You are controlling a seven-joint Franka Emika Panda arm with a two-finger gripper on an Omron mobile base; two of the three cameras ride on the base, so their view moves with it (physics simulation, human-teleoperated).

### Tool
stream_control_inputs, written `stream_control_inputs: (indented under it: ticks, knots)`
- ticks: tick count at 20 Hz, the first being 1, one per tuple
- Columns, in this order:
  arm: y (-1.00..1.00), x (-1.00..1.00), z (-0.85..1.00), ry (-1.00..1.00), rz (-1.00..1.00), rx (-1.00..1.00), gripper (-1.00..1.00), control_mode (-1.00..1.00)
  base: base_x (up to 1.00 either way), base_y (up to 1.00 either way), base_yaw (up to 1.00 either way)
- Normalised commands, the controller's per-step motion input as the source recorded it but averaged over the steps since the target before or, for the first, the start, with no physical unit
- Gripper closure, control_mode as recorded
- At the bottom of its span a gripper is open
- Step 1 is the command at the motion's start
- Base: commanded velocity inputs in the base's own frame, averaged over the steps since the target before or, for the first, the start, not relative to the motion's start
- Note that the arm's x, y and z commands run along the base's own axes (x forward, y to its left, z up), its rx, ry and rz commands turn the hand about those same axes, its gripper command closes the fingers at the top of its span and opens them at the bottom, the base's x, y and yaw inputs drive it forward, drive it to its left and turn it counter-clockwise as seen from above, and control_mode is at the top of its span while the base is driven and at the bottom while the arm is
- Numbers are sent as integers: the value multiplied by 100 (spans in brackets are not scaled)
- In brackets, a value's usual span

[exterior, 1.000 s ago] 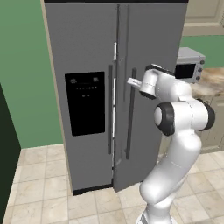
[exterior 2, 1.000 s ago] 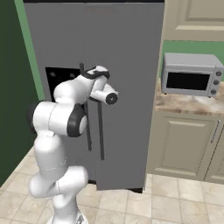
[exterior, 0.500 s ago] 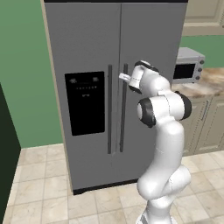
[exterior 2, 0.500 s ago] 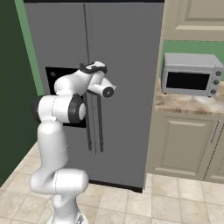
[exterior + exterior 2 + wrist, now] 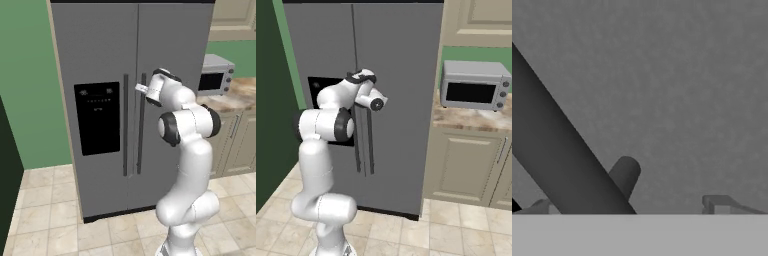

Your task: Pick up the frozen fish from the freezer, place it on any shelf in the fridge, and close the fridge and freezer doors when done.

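The tall grey refrigerator stands with both doors shut. The freezer door [image 5: 95, 75] carries the black dispenser panel [image 5: 98, 118]; the plain fridge door [image 5: 172, 45] is to its right. My gripper [image 5: 142, 89] is up against the fridge door's dark bar handle [image 5: 140, 145], near its top. In the hand view that handle [image 5: 559, 155] crosses diagonally between my spread fingertips [image 5: 716, 203], so the gripper [image 5: 624, 206] is open and holds nothing. The frozen fish and the shelves are hidden behind the shut doors.
A grey microwave [image 5: 473, 85] sits on the stone counter [image 5: 471, 119] to the right of the refrigerator, above beige cabinets [image 5: 466, 165]. A green wall [image 5: 25, 85] is on the left. Tiled floor [image 5: 45, 215] lies in front.
The fridge door, slightly ajar a second ago, now sits flush and shut. My arm has stretched forward with it, and the hand has ended up at the door's handle.
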Motion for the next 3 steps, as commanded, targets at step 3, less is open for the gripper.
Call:
stream_control_inputs:
  ticks: [3]
  knots:
    - [-2,1,0,0,0,0,-100,-100,0,0,0]
